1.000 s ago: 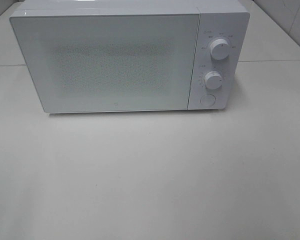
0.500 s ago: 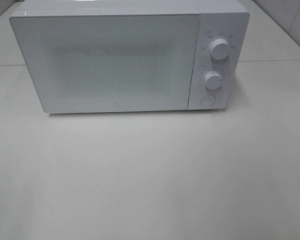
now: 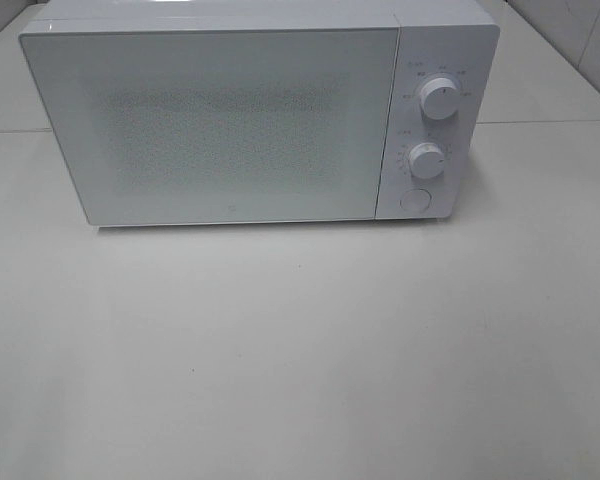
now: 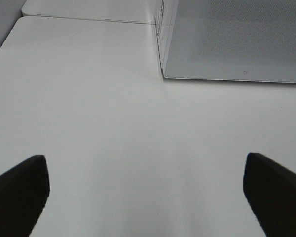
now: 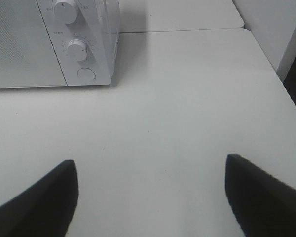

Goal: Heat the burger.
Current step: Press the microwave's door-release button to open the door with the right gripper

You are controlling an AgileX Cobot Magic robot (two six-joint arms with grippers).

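- The microwave (image 3: 240, 115) stands at the counter's (image 3: 300, 350) back edge, its door (image 3: 220, 125) shut.
- The burger shows nowhere; whether it sits behind the frosted door I cannot tell.
- The left gripper (image 4: 144, 165) and right gripper (image 5: 150, 165) hover above the counter, jaws wide apart, holding nothing.
- Likely step: working the panel. That calls for a precise reach to the round button (image 3: 414, 199) or the lower dial (image 3: 426, 160).

Bright even light, faint soft shadows, mild grain
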